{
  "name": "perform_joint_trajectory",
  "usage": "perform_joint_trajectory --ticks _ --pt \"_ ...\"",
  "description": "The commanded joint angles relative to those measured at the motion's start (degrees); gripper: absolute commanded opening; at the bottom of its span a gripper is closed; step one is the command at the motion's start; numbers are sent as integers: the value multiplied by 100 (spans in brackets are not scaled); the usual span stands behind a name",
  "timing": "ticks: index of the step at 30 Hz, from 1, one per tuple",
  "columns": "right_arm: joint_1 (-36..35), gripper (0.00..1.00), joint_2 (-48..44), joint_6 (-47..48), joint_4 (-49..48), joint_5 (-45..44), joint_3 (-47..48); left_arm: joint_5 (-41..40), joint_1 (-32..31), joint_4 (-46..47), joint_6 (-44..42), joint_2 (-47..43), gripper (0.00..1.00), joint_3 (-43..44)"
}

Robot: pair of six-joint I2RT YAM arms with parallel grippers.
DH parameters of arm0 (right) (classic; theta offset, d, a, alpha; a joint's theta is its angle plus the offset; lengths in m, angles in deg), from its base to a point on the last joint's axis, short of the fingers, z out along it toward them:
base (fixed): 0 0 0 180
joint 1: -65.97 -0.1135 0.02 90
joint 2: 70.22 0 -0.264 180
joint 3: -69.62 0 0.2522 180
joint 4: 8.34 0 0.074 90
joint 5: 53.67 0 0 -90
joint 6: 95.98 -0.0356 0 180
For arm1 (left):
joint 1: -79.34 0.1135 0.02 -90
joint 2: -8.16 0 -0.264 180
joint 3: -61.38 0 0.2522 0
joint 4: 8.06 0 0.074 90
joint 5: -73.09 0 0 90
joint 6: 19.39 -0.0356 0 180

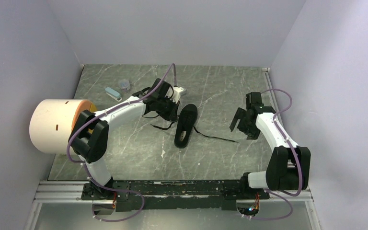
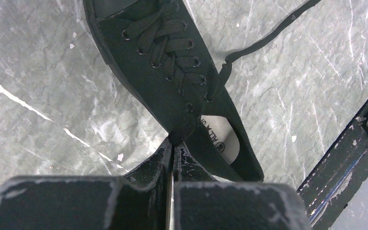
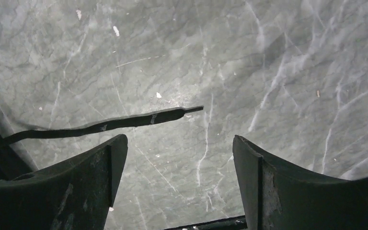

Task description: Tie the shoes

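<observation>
- The shoe [image 1: 186,125] lies near the middle of the worktop [image 1: 211,163], sole down, toe toward the far edge and heel toward the near edge
- The left hand [image 2: 172,152] sits at the shoe's left side with its fingers pressed together, pinching a lace strand [image 2: 184,128] just where it leaves the top eyelet beside the heel opening
- The free lace [image 1: 216,137] runs from the shoe's right side flat across the worktop toward the right edge
- The right hand [image 3: 178,165] hovers over the worktop near the right edge, fingers spread wide with nothing between them; the tip of the free lace lies just beyond the fingertips, not touching them
- A large cream cylinder [image 1: 57,125] with an orange end lies on its side at the left edge, beside the left arm
- A small pale blue object [image 1: 112,93] and a small cup [image 1: 124,86] sit close together near the far left corner
</observation>
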Motion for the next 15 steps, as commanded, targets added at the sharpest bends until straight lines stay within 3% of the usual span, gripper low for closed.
perform_joint_trajectory --ticks 1,3,4,8,15 --pt "105 82 -32 547 -295 685 58 264 26 -1 149 -114 5 22" --pt "-150 82 -69 1217 -918 2050 -67 350 28 92 223 -153 5 -41" --pt "-435 83 -61 1513 -1143 2242 -61 366 26 158 285 -191 5 -97" --pt "-1817 80 -26 2304 -1378 1331 240 511 34 168 452 -259 5 -114" --pt "-2181 73 543 3387 -1727 942 -11 863 127 358 341 -368 5 -365"
